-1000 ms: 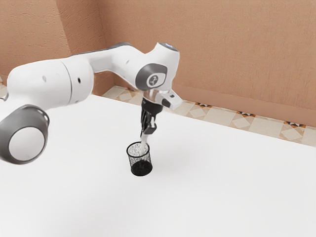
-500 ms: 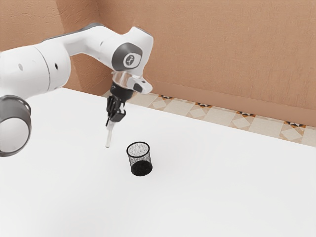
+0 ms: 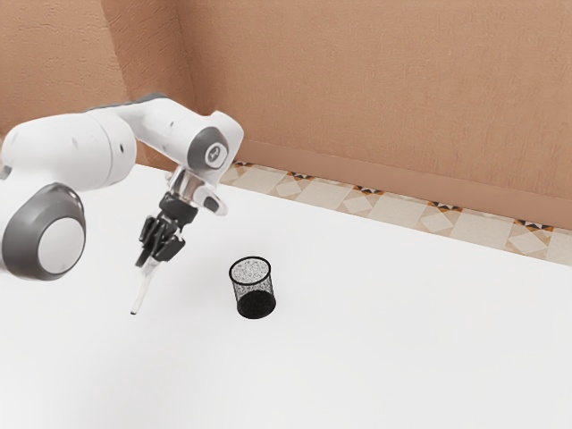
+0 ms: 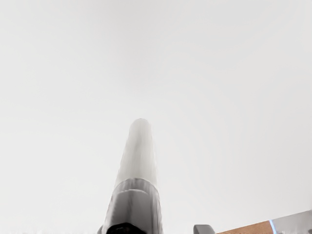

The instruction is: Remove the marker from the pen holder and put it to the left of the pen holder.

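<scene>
Your black pincer point(image 3: 157, 256) grips the slim white marker point(image 3: 142, 290), tilted, clear of the round black mesh pen holder point(image 3: 239, 291).

- The marker point(image 3: 143, 290) is out of the pen holder point(image 3: 254, 291); one second ago its lower end stood inside.
- It now hangs well apart from the holder, toward the exterior view's left, and shows farther from the edge of the bench point(image 3: 375, 340) along the tiled floor point(image 3: 393, 202) than half a second ago.
- It slants more, its free end pointing toward the exterior view's left.
- The hand point(image 3: 155, 261) has gone the same way with it, lower than half a second ago, and tilts more.
- The arm's point(image 3: 89, 147) wrist end is lower than in both earlier pictures, and farther to the exterior view's left.
</scene>
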Available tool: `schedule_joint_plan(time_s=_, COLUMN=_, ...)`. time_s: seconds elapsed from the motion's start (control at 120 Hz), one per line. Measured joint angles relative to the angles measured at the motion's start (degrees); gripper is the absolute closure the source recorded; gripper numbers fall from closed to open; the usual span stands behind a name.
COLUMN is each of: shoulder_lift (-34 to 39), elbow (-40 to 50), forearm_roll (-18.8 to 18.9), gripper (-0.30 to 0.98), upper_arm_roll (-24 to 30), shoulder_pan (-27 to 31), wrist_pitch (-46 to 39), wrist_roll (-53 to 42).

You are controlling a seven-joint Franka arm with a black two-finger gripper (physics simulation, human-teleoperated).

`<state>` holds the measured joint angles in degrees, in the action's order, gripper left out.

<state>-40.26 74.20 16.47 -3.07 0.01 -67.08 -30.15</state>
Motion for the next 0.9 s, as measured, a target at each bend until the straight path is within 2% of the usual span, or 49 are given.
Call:
schedule_joint_plan(time_s=0.142, shoulder_lift=0.47, elbow=0.06, forearm_roll=-0.30, gripper=0.29, upper_arm_roll=0.06, shoulder_pan=0.02, wrist_pitch=0.84, wrist_roll=-0.25)
schedule_joint_plan(time_s=0.308, shoulder_lift=4.22, elbow=0.06, forearm_roll=-1.08, gripper=0.13, upper_arm_roll=2.52, shoulder_pan=-0.23, wrist_pitch=-0.24, wrist_roll=-0.97)
schedule_joint_plan(time_s=0.45, shoulder_lift=9.58, elbow=2.00, forearm_roll=-3.94, gripper=0.07, upper_arm_roll=5.22, shoulder_pan=-0.71, wrist_pitch=-4.77, wrist_roll=-1.45)
schedule_joint_plan(time_s=0.65, shoulder_lift=20.85, elbow=5.40, forearm_roll=-6.53, gripper=0.03, upper_arm_roll=11.64, shoulder_pan=-0.91, wrist_pitch=-11.94, wrist_roll=-1.75)
schedule_joint_plan(time_s=0.75, shoulder_lift=22.78, elbow=4.10, forearm_roll=-8.92, gripper=0.02, upper_arm_roll=12.78, shoulder_pan=-0.87, wrist_pitch=-14.07, wrist_roll=-2.40)
schedule_joint_plan(time_s=0.9, shoulder_lift=24.99, elbow=2.33, forearm_roll=-10.12, gripper=0.01, upper_arm_roll=14.30, shoulder_pan=-1.10, wrist_pitch=-15.70, wrist_roll=-3.34)
